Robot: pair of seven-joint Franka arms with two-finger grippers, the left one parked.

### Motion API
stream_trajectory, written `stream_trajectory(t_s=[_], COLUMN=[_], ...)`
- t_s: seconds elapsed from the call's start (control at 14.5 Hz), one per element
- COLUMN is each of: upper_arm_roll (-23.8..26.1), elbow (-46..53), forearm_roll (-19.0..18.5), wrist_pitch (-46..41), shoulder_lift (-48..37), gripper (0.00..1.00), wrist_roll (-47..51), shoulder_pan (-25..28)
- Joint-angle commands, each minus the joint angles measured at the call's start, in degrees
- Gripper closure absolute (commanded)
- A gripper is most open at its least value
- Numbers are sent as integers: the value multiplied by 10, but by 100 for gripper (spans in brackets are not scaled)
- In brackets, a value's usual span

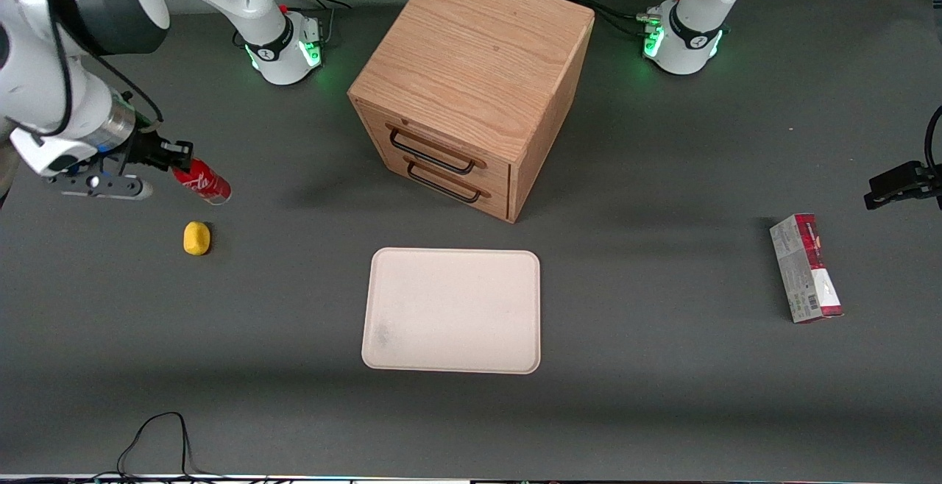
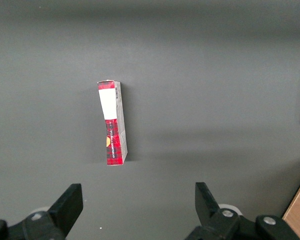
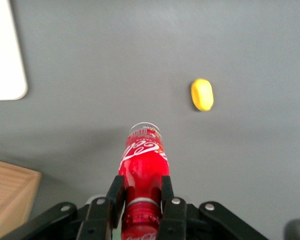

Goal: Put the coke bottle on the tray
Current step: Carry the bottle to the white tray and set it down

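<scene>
My right gripper (image 1: 175, 161) is shut on the neck of the coke bottle (image 1: 204, 180), a small red bottle with white script. It holds the bottle tilted above the table at the working arm's end. In the right wrist view the fingers (image 3: 115, 192) clamp the coke bottle (image 3: 143, 165) just under the cap, its clear base pointing away. The cream tray (image 1: 452, 310) lies flat in front of the wooden cabinet, nearer the front camera, with nothing on it. A corner of the tray (image 3: 5, 55) shows in the right wrist view.
A yellow lump (image 1: 196, 238) lies on the table just nearer the front camera than the held bottle. A wooden drawer cabinet (image 1: 471, 87) stands mid-table. A red-and-grey carton (image 1: 805, 268) lies toward the parked arm's end.
</scene>
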Motion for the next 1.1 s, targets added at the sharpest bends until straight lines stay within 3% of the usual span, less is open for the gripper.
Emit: stream_trajectory(t_s=[0.0,0.28,0.41,0.62,1.03], upper_arm_roll=[33,95,137,189,190], elbow=[251,397,406,406,383], forearm_roll=[35,35,31,-14,-77], wrist_pitch=[-93,-85,-27,75,187], shoulder_lift=[143,238,276,357,454], gripper=[100,100,100,100,100], wrist_roll=[10,25,61,105,121], shoulder_pan=[-25,-25,-23,-9,28])
